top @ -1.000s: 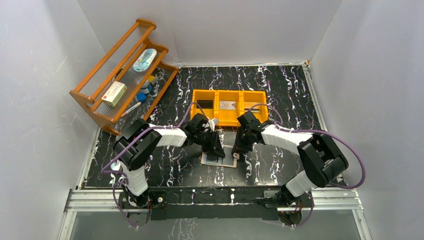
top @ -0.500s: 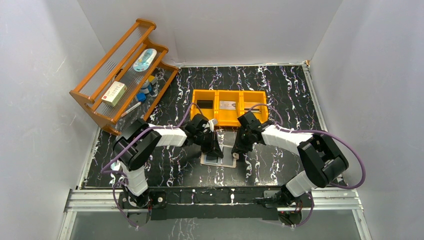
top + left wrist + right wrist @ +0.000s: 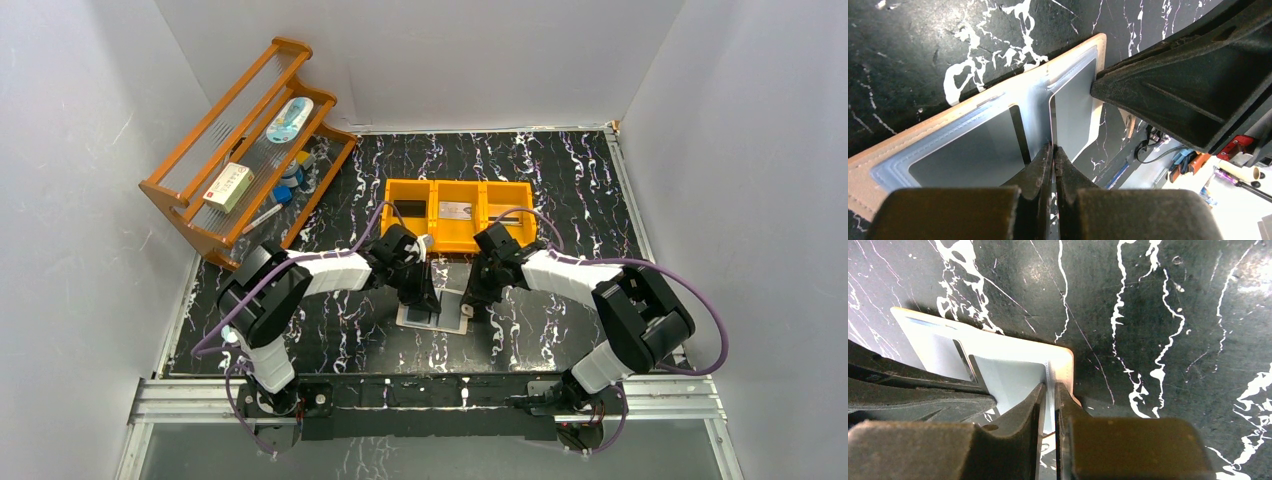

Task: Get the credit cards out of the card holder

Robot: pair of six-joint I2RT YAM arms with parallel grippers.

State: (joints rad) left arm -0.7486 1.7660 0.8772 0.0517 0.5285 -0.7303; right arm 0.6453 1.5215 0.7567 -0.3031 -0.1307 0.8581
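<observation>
The beige card holder (image 3: 410, 318) lies open on the black marbled table, its silvery-blue sleeve panels (image 3: 963, 155) facing up. My left gripper (image 3: 428, 297) (image 3: 1053, 148) stands over its middle, shut on a thin grey edge that rises beside the right-hand panel; it looks like the edge of a credit card (image 3: 1075, 110). My right gripper (image 3: 470, 297) (image 3: 1049, 386) is at the holder's right end (image 3: 1060, 360). Its jaws are nearly together on the sleeve's stitched edge by the tan corner. The two sets of fingers are about one panel's width apart.
An orange three-compartment tray (image 3: 457, 240) stands just behind the holder, with a dark item (image 3: 408, 208) and a silvery card (image 3: 455, 210) in it. A wooden rack (image 3: 190, 195) with small goods stands at the back left. White walls close in on the table.
My left gripper has closed fully on the thin edge. The right jaws have narrowed on the holder's end. Holder and both grippers have shifted slightly to the left.
</observation>
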